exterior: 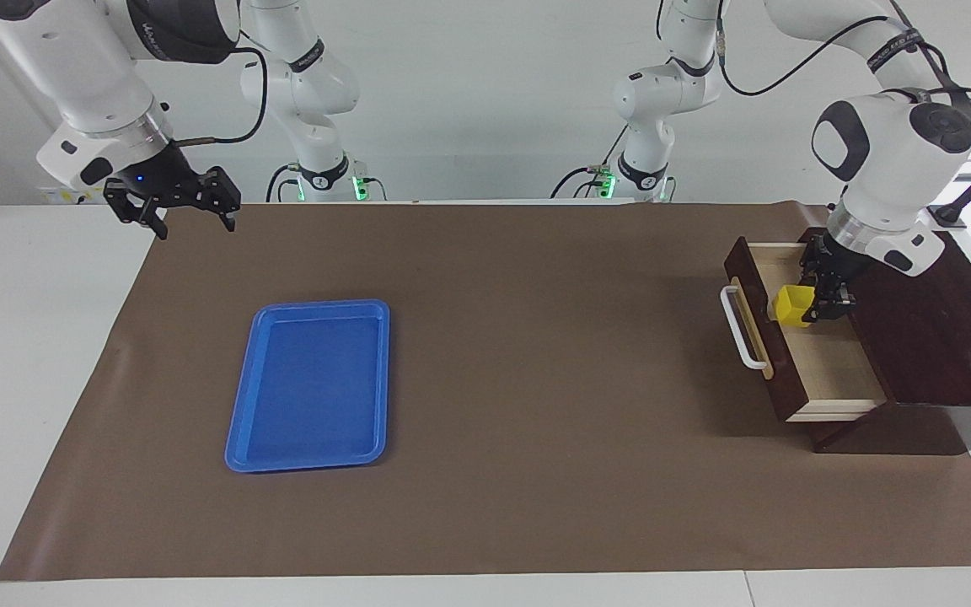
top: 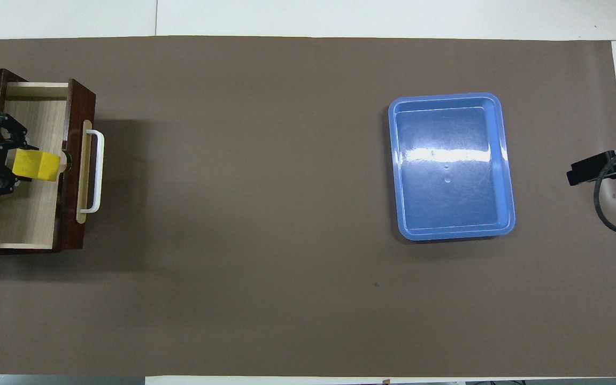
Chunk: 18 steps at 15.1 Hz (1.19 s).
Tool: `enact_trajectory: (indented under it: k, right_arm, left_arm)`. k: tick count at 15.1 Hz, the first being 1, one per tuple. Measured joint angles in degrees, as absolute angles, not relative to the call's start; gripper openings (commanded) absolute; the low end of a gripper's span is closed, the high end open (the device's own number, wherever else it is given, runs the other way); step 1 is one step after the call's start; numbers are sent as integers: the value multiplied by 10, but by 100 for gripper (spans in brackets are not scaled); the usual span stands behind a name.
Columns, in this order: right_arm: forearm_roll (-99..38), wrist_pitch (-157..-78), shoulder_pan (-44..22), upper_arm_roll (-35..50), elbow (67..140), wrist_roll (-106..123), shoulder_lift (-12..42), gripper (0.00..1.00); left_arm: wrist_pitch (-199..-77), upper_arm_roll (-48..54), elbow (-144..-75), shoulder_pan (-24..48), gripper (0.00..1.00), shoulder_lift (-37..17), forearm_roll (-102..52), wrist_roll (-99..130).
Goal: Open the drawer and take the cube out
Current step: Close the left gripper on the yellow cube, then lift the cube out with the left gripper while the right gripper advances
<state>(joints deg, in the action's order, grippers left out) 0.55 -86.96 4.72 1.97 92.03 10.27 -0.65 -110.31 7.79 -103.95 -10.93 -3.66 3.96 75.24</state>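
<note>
Left gripper (exterior: 807,305) grips small bright yellow cube (exterior: 792,304) over open dark wooden drawer (exterior: 823,362).
Cube tilted, lifted clear; right gripper (exterior: 189,221) wide apart.

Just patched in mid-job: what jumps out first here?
The yellow cube stands out, pinched in the left gripper over the open drawer. The blue tray lies toward the right arm's end, where the right gripper waits open.

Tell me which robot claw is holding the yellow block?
The left claw, over the open drawer, grips the yellow cube. The right claw holds nothing and waits in the air at the right arm's end of the table.
</note>
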Motion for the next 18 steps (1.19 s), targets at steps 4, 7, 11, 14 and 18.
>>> enact_trajectory:
  k: [4,7,11,14,18]
  right_arm:
    - [6,-870,47,20,920,103,-6,100]
    - [6,-870,47,20,920,103,-6,100]
    - [-10,-870,47,20,920,84,-6,100]
    - [-21,-867,47,21,924,31,-7,100]
    - [-60,-869,41,25,951,-129,-15,100]
  left_arm:
    - [-1026,85,-953,-99,0,-41,3,771]
    - [-1008,88,-935,-43,0,-42,1,856]
    - [-1007,92,-935,67,0,-48,1,1035]
    - [-1007,94,-935,135,0,-52,-5,1140]
    - [-1024,95,-935,230,0,-73,-13,1238]
